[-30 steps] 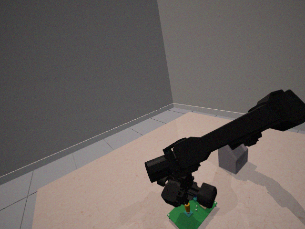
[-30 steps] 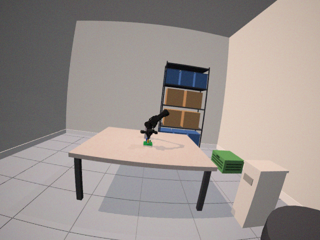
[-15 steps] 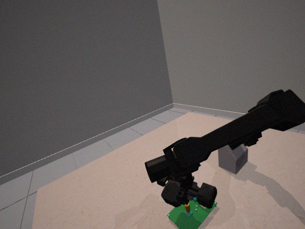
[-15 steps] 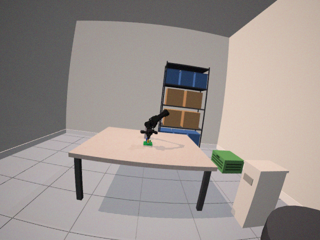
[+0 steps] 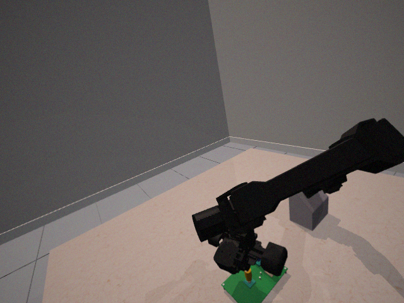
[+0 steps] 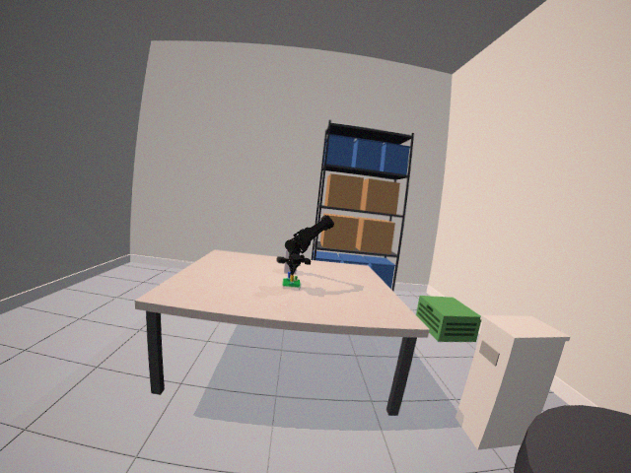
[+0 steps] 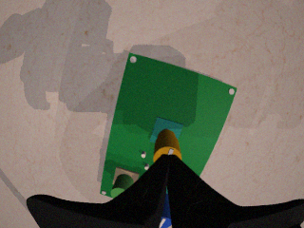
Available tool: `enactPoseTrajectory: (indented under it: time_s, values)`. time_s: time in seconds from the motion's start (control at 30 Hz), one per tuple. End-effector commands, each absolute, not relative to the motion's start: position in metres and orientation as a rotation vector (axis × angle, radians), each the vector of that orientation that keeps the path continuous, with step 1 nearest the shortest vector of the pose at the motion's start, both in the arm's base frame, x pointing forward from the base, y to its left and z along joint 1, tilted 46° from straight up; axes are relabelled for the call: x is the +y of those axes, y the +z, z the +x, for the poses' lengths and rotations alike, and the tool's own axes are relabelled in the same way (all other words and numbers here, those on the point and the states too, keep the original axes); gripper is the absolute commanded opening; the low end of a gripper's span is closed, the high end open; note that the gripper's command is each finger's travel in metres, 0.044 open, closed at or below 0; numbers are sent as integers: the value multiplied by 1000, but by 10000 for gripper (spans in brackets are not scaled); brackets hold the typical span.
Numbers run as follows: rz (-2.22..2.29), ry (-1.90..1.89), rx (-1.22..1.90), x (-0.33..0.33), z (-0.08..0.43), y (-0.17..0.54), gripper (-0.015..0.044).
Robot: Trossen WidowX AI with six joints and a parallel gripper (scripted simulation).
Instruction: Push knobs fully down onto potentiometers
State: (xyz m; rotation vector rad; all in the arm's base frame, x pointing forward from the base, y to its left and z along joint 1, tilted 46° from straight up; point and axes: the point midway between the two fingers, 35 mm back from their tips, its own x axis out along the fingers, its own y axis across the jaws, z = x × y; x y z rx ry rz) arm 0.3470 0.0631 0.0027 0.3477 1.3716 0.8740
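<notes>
The green circuit board (image 5: 236, 285) (image 6: 291, 284) (image 7: 161, 85) stands on the table. An orange knob (image 5: 248, 276) (image 7: 167, 141) stands upright over a teal potentiometer (image 5: 250, 284) (image 7: 168, 125). My gripper (image 5: 247, 268) (image 7: 167, 161) is shut and empty, tips down at the orange knob's top; whether they touch is unclear. A blue knob (image 7: 165, 209) is mostly hidden behind the fingers in the wrist view. A green knob (image 7: 120, 187) stands over a beige potentiometer (image 7: 126, 173) near a board corner. The gap under each knob cannot be made out.
A grey block (image 5: 302, 211) stands on the table behind the board, under the forearm. Small white posts (image 7: 143, 155) rise from the board beside the orange knob. A shelf rack (image 6: 365, 210) stands behind the table, and a green crate (image 6: 458, 328) and white cabinet (image 6: 525, 376) are to the right.
</notes>
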Motion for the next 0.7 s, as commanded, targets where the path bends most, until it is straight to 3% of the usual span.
enactPoseTrajectory:
  time_s: [0.0, 0.67]
  values:
    - [337, 887, 1369, 70, 348, -1, 0]
    - [337, 887, 1368, 72, 348, -3, 0]
